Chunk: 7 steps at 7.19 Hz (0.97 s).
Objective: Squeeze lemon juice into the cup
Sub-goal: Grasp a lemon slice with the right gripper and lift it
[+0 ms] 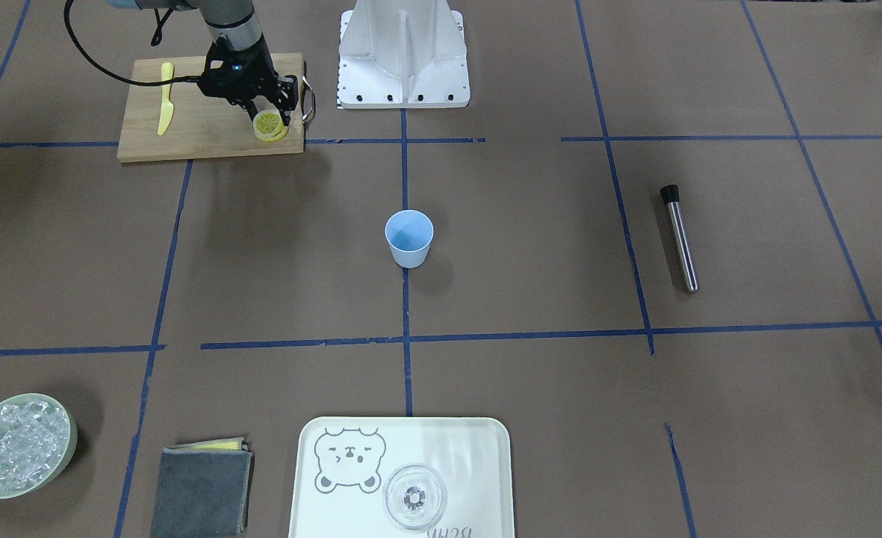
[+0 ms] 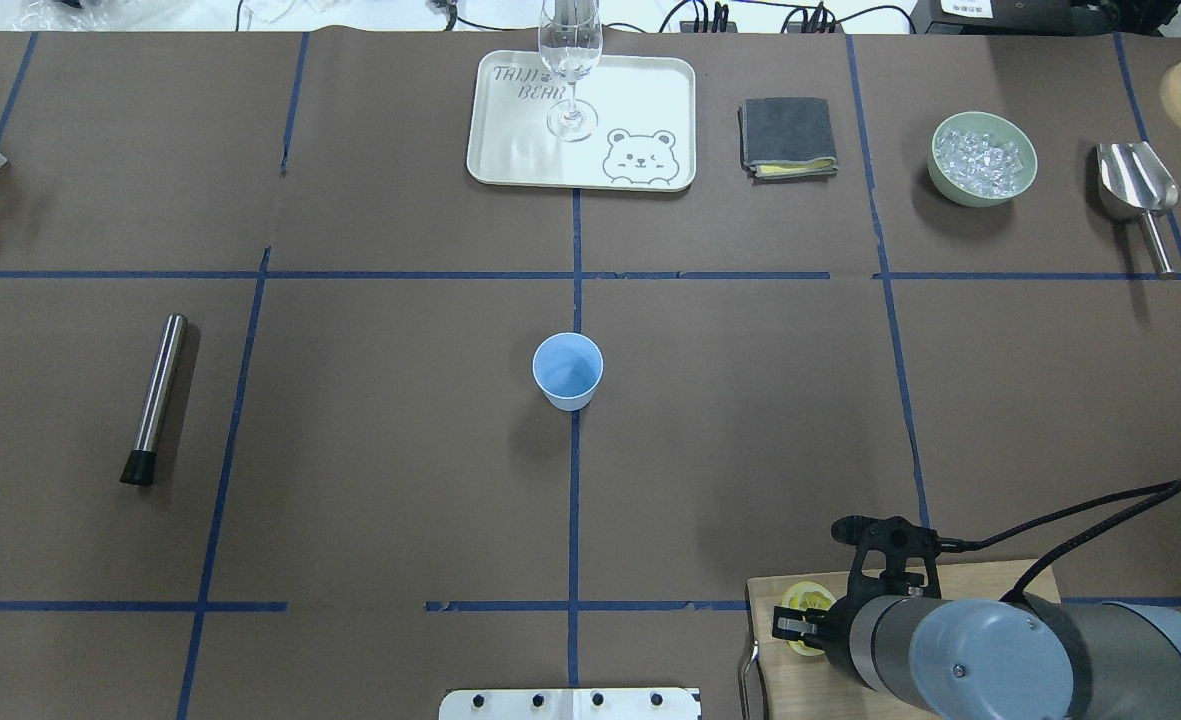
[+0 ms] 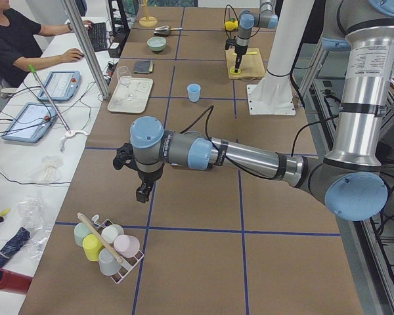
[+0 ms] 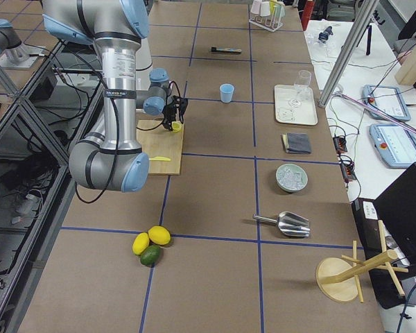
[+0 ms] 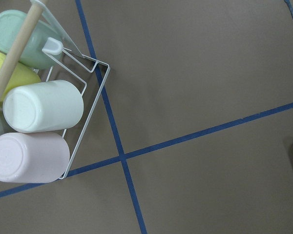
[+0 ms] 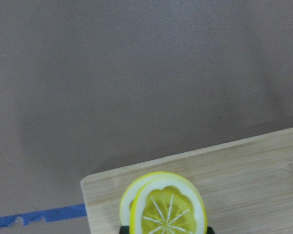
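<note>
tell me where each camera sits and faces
front: across the table, facing robot; right hand closing on lemon
overhead: behind robot, looking forward; right arm
left side: table's left end; left arm near
right side: right end; right arm near
left wrist: down at wire rack, no hand
right wrist: down at lemon
front, overhead share the cup

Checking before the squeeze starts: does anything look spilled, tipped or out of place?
Nothing stands out. The cup stands upright with no spill around it, and the right claw is closing on the lemon on the cutting board.
</note>
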Each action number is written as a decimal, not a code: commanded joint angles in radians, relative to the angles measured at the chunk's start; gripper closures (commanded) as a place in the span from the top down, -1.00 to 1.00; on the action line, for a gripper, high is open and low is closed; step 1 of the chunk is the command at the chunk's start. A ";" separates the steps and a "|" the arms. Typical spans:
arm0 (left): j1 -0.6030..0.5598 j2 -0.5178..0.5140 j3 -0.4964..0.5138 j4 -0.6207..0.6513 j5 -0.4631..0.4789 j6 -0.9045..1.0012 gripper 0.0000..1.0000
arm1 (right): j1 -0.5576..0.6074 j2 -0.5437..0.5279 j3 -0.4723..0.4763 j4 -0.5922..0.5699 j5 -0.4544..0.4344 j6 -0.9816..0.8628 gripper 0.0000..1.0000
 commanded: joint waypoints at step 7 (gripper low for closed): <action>-0.002 0.002 -0.006 0.002 0.000 -0.002 1.00 | 0.026 0.032 0.104 -0.116 0.000 0.000 -0.42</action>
